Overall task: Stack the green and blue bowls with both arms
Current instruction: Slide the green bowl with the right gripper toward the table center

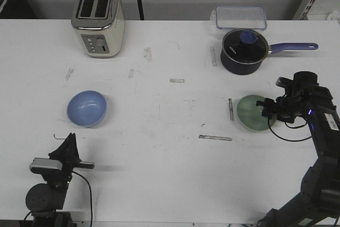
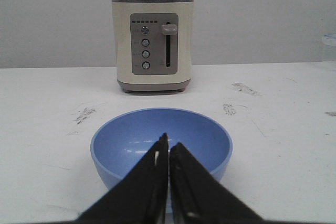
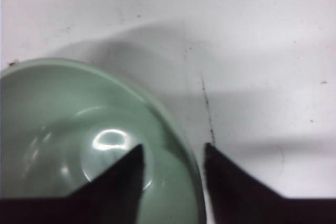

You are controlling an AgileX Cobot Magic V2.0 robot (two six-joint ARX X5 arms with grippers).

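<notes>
So the green bowl [image 1: 255, 112] sits upright on the right side of the bench [image 1: 159, 147], just in front of the dark saucepan [image 1: 243, 51] with the purple handle. My right tool [image 1: 265, 111] is right on its near-right rim. In the right wrist view the two fingers are spread with the bowl's rim [image 3: 178, 145] running between them, one finger [image 3: 123, 174] over the inside and the other [image 3: 226, 174] outside over the bench. I read that as lined up for a rim pinch, which makes sense since the bowl is too wide to grab across. Not clamped yet as far as I can tell, there's a visible gap on both sides of the rim.

The blue bowl [image 1: 86, 108] is well apart from it, over on the left side, also upright, in front of the cream toaster [image 1: 99, 19]. My left tool [image 1: 69, 141] is parked near my edge of the bench, short of the bowl and not touching it. In the left wrist view its fingers [image 2: 155, 182] are pressed together, holding nothing, pointing straight at the blue bowl [image 2: 163, 135] with the toaster [image 2: 153, 43] behind.

My guess is green gets lifted first and carried across to blue, or both meet in the middle. Nothing stacked so far, so we're early. The thing I'd watch is the rim grip, a shallow smooth bowl held by one edge could tip or slip when it comes up. There's also a clear lidded container [image 1: 240, 17] at the back right, out of the way.
</notes>
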